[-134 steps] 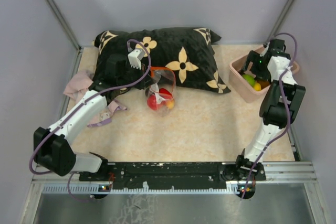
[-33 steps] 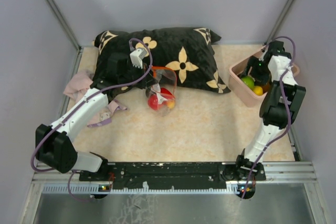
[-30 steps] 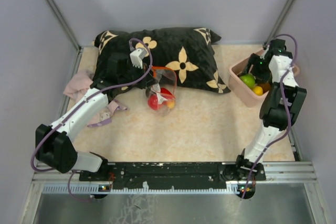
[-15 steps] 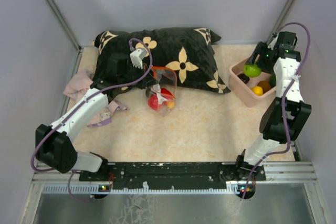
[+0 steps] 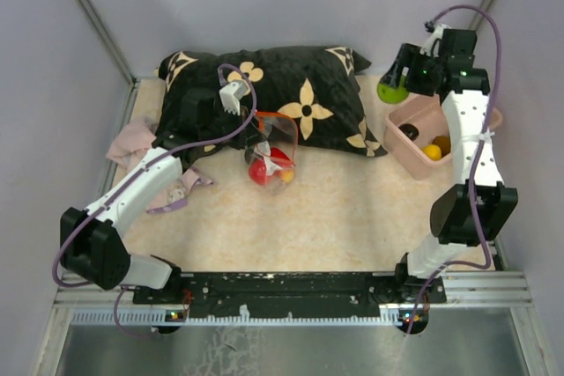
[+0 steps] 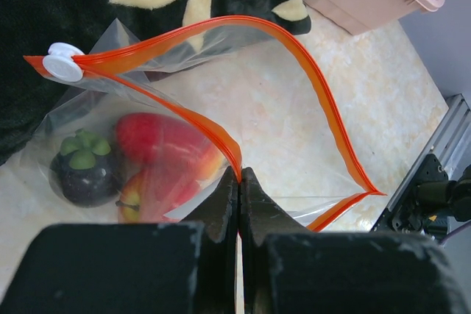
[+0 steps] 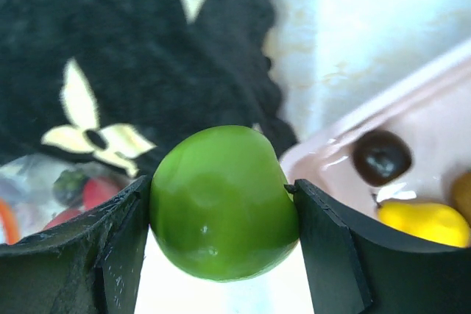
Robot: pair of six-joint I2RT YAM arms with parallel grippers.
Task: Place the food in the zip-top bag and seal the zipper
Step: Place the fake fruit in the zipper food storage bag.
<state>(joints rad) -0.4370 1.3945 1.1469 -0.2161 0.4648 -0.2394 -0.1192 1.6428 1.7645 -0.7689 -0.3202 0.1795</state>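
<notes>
Now, on the left, your left gripper point(image 6: 239, 180) is pinched shut on the bag's point(image 5: 280, 129) zipper point(image 6: 324, 102), holding the mouth open just near of the pillow point(image 5: 304, 94); red and dark fruit lie inside. On the right, your right gripper point(image 7: 221, 204) is clamped on a green fruit point(image 5: 389, 92), raised beyond the bin's point(image 5: 404, 143) far-left corner. Next, carry it left and release it over the open mouth.
</notes>
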